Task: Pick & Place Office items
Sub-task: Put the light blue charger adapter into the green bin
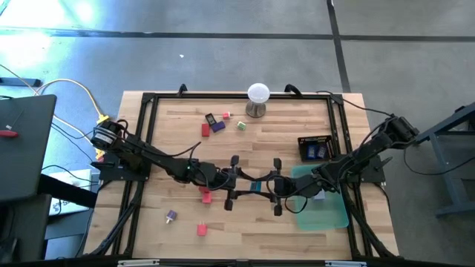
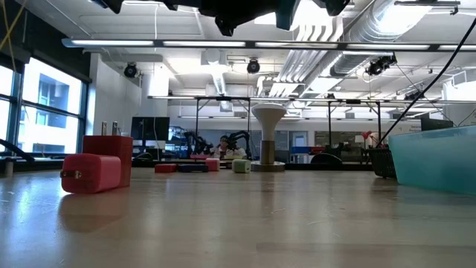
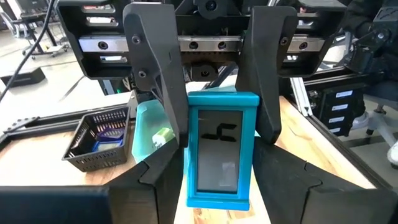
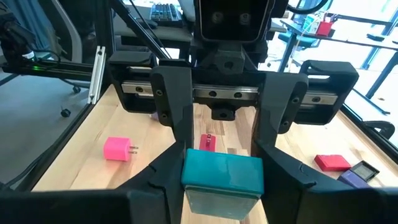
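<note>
I've got both arms meeting mid-table over 1 teal block (image 1: pixel 256 187), the right gripper (image 1: pixel 277 185) with jaws clamped on it and the left gripper (image 1: pixel 236 183) with jaws around it, grip uncertain, likely a handover toward the green tray (image 1: pixel 330 211) at right.

High view: overhead, straight down on the whole table (image 1: pixel 245 222). Low view: table-top height, level across. Wrist views: close, facing each other, sharing one teal block (image 3: pixel 221 149).
</note>
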